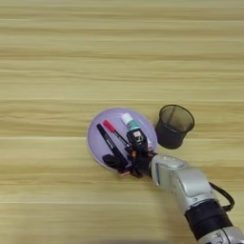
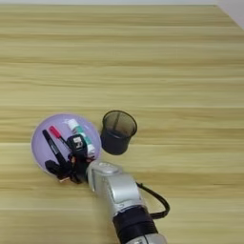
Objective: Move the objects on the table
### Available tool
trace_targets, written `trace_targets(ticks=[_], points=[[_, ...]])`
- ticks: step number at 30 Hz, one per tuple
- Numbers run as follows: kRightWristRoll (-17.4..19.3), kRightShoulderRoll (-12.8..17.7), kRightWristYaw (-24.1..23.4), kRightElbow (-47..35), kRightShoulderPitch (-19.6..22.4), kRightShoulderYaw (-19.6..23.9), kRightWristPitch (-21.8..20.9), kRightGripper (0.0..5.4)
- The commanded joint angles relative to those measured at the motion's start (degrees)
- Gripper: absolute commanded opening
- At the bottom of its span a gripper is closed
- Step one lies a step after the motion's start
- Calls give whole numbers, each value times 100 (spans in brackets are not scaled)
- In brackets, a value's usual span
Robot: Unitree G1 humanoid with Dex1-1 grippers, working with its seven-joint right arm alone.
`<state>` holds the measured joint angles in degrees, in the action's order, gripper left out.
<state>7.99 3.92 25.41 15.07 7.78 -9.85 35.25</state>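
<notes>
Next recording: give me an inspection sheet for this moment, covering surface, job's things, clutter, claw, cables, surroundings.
Surface: wooden table, light tan with horizontal grain.
Job's things: black mesh pen cup upright on the table, right of the lilac plate. On the plate lie the glue stick, the black marker and a red-capped pen.
Clutter: nothing seen.
Claw: right claw over the plate's near edge; its fingers are open and closing.
Cables: black cable looping beside the forearm.
Surroundings: pale strip beyond the table's far edge.
</notes>
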Motion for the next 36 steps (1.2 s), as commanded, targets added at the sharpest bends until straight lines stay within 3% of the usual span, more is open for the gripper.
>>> trace_targets(ticks=[1, 29, 36], points=[[-70, 35, -63, -80, 146, -32, -69, 405], [-246, 103, -70, -104, 106, -149, -87, 110], [-240, 97, -78, -121, 95, -141, -82, 106]])
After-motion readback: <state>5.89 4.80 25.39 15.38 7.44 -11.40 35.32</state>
